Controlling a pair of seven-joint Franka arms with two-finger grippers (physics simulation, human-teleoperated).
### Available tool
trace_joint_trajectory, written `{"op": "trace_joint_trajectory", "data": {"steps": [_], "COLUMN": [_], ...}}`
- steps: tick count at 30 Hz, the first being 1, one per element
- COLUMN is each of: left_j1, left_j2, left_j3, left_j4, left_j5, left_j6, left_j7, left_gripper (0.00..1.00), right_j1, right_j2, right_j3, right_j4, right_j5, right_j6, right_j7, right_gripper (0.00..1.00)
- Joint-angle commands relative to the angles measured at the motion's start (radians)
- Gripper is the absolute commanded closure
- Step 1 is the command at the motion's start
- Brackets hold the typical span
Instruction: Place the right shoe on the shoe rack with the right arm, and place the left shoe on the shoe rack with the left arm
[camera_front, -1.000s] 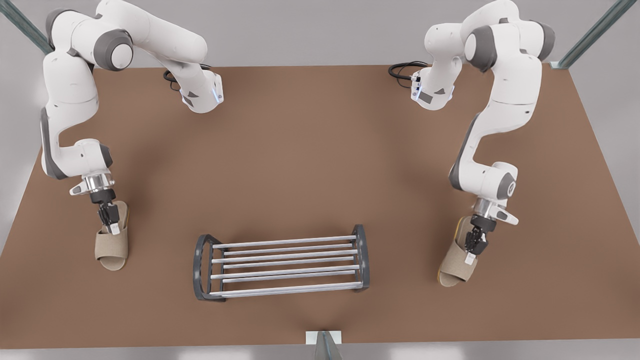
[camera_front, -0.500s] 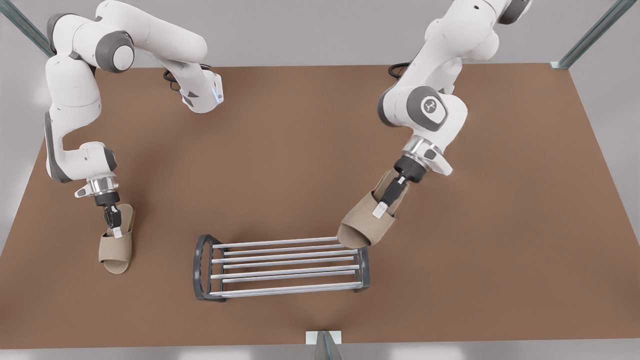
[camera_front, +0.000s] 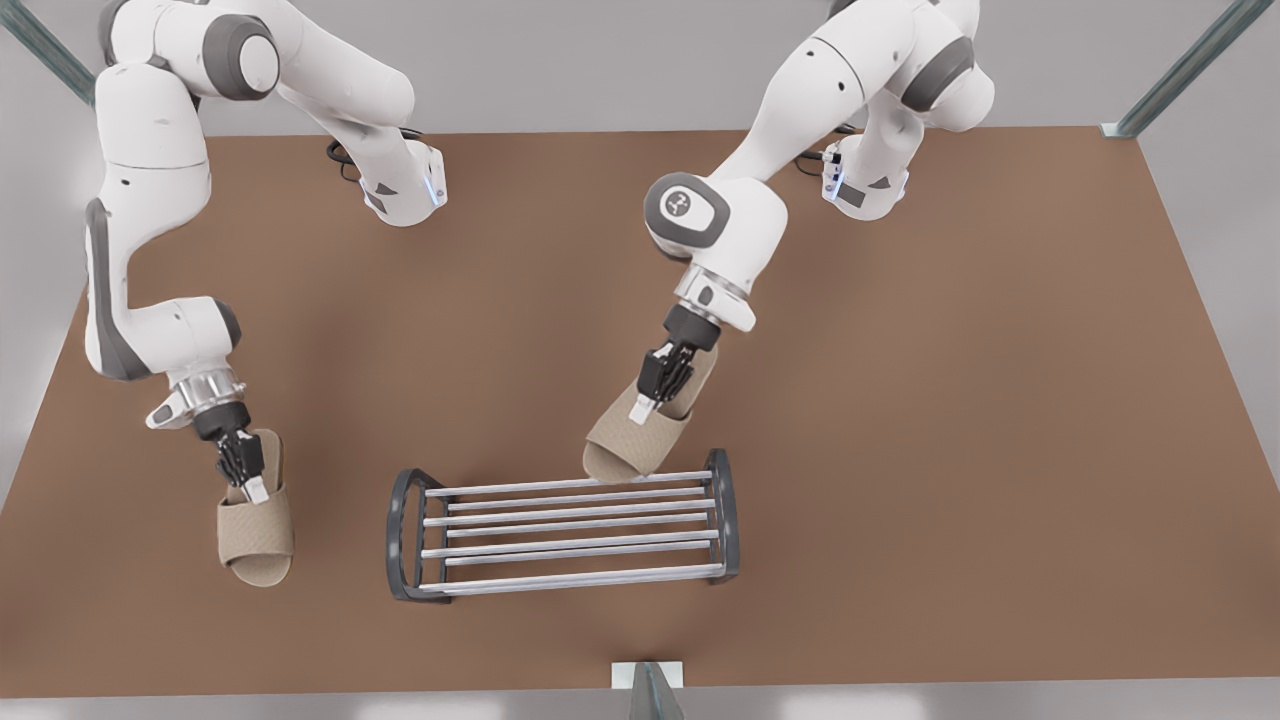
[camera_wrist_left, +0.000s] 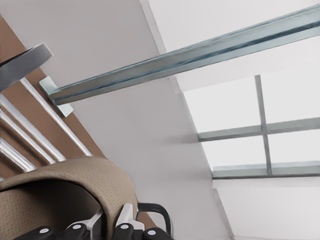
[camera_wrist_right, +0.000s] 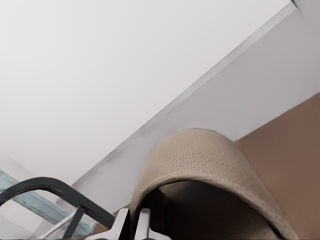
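Beige woven slippers are what I am watching in both hands; the left gripper (camera_front: 642, 408) is pinching the left shoe (camera_front: 628, 447) by its upper band, toe tilting down at the far bar of the shoe rack (camera_front: 403, 540), toward the front view's right; the right gripper (camera_front: 255, 488) is clamping the right shoe (camera_front: 258, 542) likewise, well apart from the rack on the front view's left, over the brown table (camera_front: 900, 450).

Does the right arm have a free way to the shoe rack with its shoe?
Probably yes. Bare table lies between the right hand, shut on the right shoe, and the shoe rack; the left hand holds the left shoe at the far end.
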Motion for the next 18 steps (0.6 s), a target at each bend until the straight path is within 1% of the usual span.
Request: {"op": "trace_joint_trajectory", "data": {"steps": [1, 3, 4, 5, 6, 8, 10, 12, 13, 14, 16, 18], "left_j1": [-0.031, -0.065, -0.054, -0.039, -0.039, -0.033, -0.039, -0.053, -0.053, -0.051, -0.045, -0.041], "left_j2": [0.018, 0.112, 0.141, 0.155, 0.164, 0.206, 0.238, 0.236, 0.236, 0.236, 0.238, 0.246], "left_j3": [0.032, 0.080, 0.081, 0.098, 0.110, 0.127, 0.140, 0.140, 0.140, 0.140, 0.141, 0.149], "left_j4": [0.008, 0.122, 0.162, 0.181, 0.189, 0.238, 0.272, 0.270, 0.263, 0.263, 0.263, 0.267], "left_j5": [0.029, 0.106, 0.152, 0.166, 0.167, 0.204, 0.206, 0.201, 0.201, 0.201, 0.203, 0.203], "left_j6": [0.026, 0.024, -0.002, -0.040, -0.060, -0.088, -0.090, -0.080, -0.079, -0.079, -0.082, -0.090], "left_j7": [-0.263, -0.261, -0.263, -0.264, -0.264, -0.266, -0.269, -0.270, -0.270, -0.270, -0.270, -0.270], "left_gripper": [0.79, 0.79, 0.79, 0.79, 0.79, 0.79, 0.79, 0.79, 0.46, 0.00, 0.00, 0.00], "right_j1": [0.001, 0.030, 0.064, 0.108, 0.122, 0.208, 0.317, 0.427, 0.463, 0.507, 0.564, 0.579], "right_j2": [-0.054, -0.167, -0.216, -0.265, -0.301, -0.371, -0.408, -0.397, -0.377, -0.333, -0.245, -0.170], "right_j3": [0.053, 0.119, 0.123, 0.123, 0.152, 0.199, 0.202, 0.197, 0.194, 0.182, 0.140, 0.117], "right_j4": [0.003, -0.001, -0.001, 0.001, 0.003, 0.013, 0.021, 0.055, 0.078, 0.133, 0.214, 0.266], "right_j5": [-0.001, -0.001, -0.001, -0.002, -0.002, -0.004, 0.002, 0.001, -0.001, -0.005, -0.010, -0.033], "right_j6": [0.058, 0.233, 0.299, 0.392, 0.466, 0.667, 0.813, 0.939, 0.982, 1.029, 1.035, 1.032], "right_j7": [0.264, 0.405, 0.457, 0.525, 0.574, 0.718, 0.841, 0.914, 0.928, 0.943, 0.943, 0.943], "right_gripper": [0.79, 0.79, 0.79, 0.79, 0.79, 0.79, 0.79, 0.79, 0.79, 0.79, 0.79, 0.79]}}
